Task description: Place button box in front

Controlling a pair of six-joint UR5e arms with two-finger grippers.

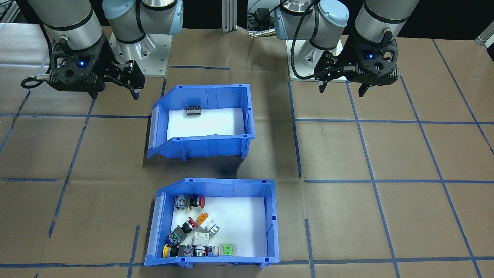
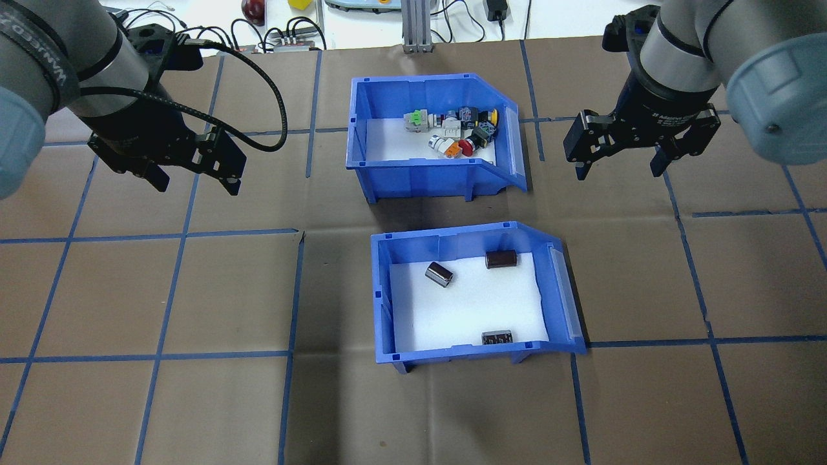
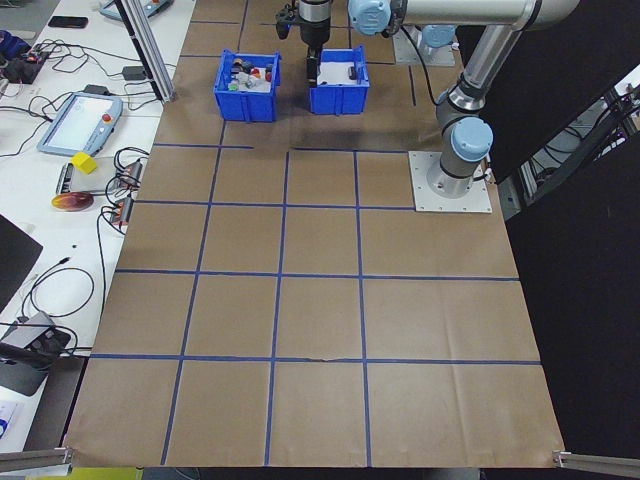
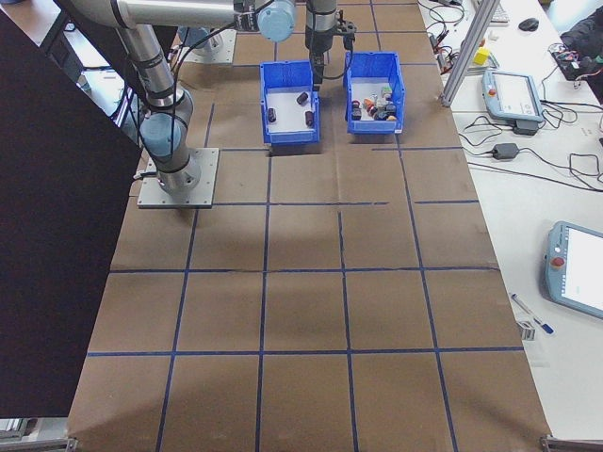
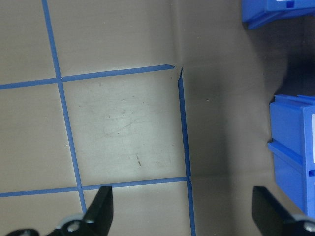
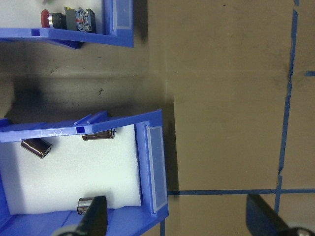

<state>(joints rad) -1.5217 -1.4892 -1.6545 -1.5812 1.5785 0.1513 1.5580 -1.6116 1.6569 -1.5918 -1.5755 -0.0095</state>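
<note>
The button box (image 2: 420,175), a blue bin with a white liner and red, orange, yellow and green push-buttons, stands at the far side of the table, beyond the other bin. In the front-facing view the button box (image 1: 273,224) is the lower bin. My left gripper (image 2: 197,187) hangs open and empty over bare table, well to the left of the box. My right gripper (image 2: 618,173) is open and empty too, to the right of the box's sloped lip. The right wrist view shows a corner of the button box (image 6: 74,33).
A second blue bin (image 2: 452,354) with small dark cylinders sits between the button box and my base, a narrow gap apart. Brown paper with blue tape lines covers the table (image 2: 161,290). Cables and devices lie beyond the far edge.
</note>
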